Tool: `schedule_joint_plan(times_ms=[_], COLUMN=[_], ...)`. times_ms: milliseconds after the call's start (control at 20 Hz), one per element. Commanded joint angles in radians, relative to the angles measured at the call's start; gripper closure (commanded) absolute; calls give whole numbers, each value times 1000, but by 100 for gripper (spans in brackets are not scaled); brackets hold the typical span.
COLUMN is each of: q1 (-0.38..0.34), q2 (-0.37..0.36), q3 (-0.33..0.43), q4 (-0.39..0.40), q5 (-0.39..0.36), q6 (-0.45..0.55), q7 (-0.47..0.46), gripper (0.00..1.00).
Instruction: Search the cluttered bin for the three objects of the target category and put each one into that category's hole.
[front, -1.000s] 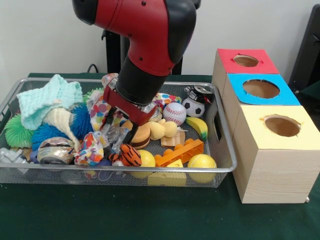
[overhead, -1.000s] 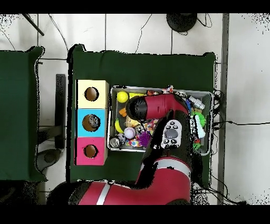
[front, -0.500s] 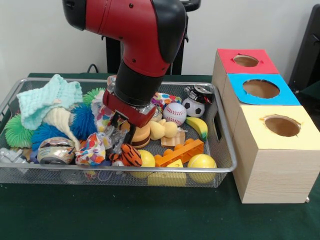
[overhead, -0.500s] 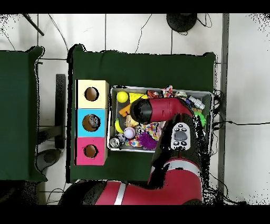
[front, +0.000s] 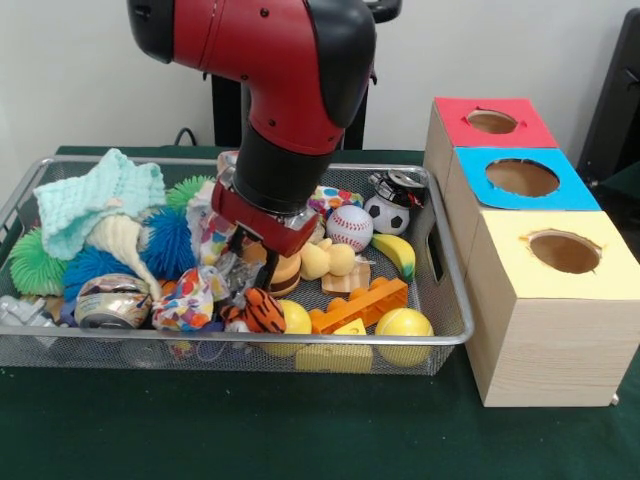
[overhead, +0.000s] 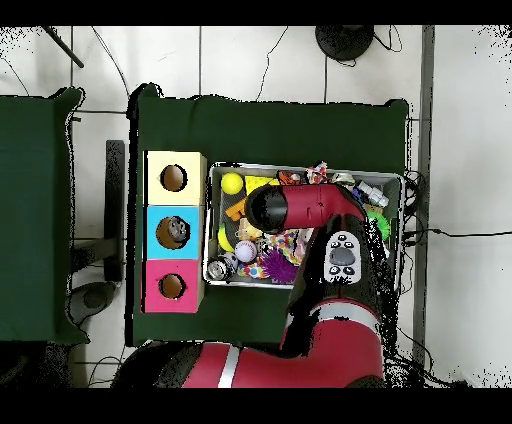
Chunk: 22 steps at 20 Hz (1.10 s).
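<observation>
Tool (front: 252, 255) is hovering over mid-bin (front: 455, 330) clutter, gripper partly closed; likely best descending squarely onto the can (front: 108, 303) at the front.

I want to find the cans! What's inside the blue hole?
From overhead, something dark and roundish sits inside the blue hole, too unclear to name. The front view shows only its brown inside.

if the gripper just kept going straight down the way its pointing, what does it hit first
Probably the crinkly clear plastic wrapper and the tiger-striped toy just below the gripper, in the middle of the bin. Depth is hard to judge here, so the burger toy beside it could be touched instead.
</observation>
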Motion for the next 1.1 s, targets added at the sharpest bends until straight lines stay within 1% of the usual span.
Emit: schedule_joint_plan(times_ms=[50,150,250,400,500,700,950,1100], q1=[-22,-10,-5,5,-7,-20,-32,-26], q2=[-29,-59,-109,-172,-192,-220,-227,-224], q3=[126,124,130,130,153,191,230,247], q4=[57,52,83,119,140,183,215,237], q5=[81,102,123,145,169,208,215,218], q6=[161,223,268,310,320,284,232,193], q7=[-25,-23,-32,-32,-39,-36,-64,-50], gripper=[100,100,100,100,100,100,100,100])
